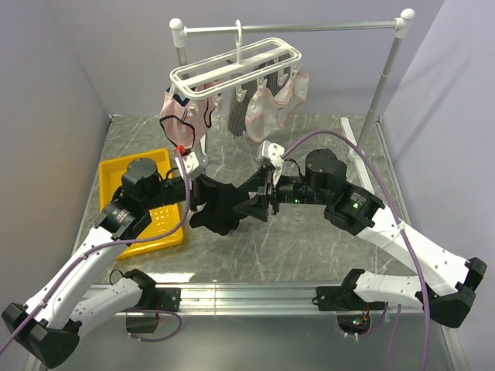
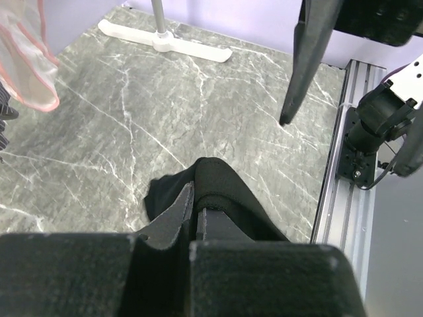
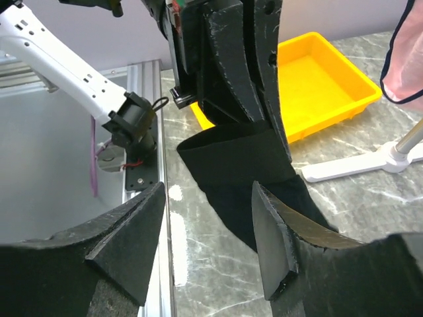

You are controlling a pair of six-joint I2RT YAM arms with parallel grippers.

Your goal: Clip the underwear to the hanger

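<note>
left gripper: jaws together, clamped on a fold of the underwear; holds it up, below the hanger and on its near side.
right gripper: jaws apart, nothing held; sits below the hanger, facing the hanging cloth, fingers at its upper part; contact cannot be resolved.
underwear: black, drapes limp from the left pinch; lower edge hangs loose, well below the hanger's clips.
handling: judged light, soft and without stiffness; likely to sag and fold rather than slip; not fragile.
grasp site: probably the free edge opposite the left pinch, so a taut stretch of waistband can be offered to a clip.
hanger: white rack, hooked on the rail; pink garments clipped beneath; free clip cannot be identified.
</note>
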